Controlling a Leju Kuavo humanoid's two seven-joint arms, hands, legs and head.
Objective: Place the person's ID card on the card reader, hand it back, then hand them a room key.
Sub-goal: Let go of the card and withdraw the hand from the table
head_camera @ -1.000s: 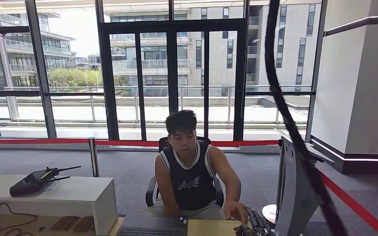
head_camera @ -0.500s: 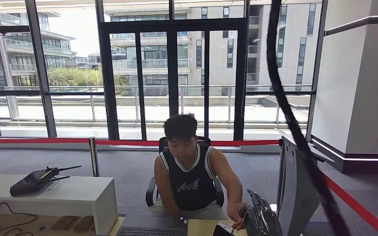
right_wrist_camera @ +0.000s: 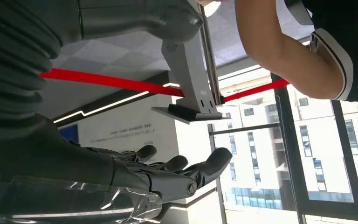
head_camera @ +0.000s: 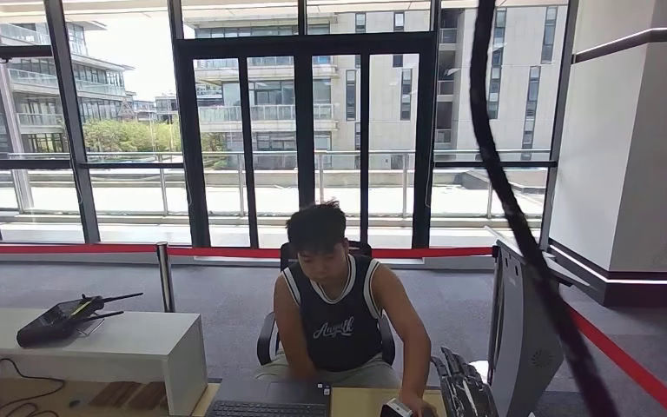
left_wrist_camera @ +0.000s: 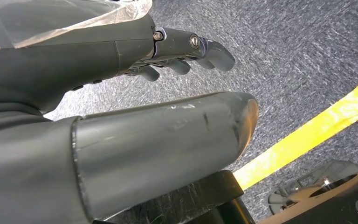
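Note:
A person in a dark sleeveless jersey (head_camera: 339,321) sits across the desk, head bowed. Their hand (head_camera: 416,403) reaches down to a small black-and-white device (head_camera: 394,408) at the picture's lower edge. My right hand (head_camera: 463,391) rises just right of that hand, with its fingers (right_wrist_camera: 186,168) spread and nothing in it. The person's arm (right_wrist_camera: 279,51) passes close above it in the right wrist view. I cannot make out any card or room key. My left hand (left_wrist_camera: 121,93) hangs over grey carpet, fingers loosely extended and holding nothing.
A keyboard (head_camera: 265,408) and a tan pad (head_camera: 366,401) lie on the desk. The grey back of a monitor (head_camera: 521,347) stands right beside my right hand. A black cable (head_camera: 508,200) crosses the head view. A white bench (head_camera: 130,347) with a handheld controller (head_camera: 65,321) stands on the left.
My right hand rose beside the person's hand half a second ago, then sank a little and drew slightly right. The person bowed their head and lowered their hand onto the small device.

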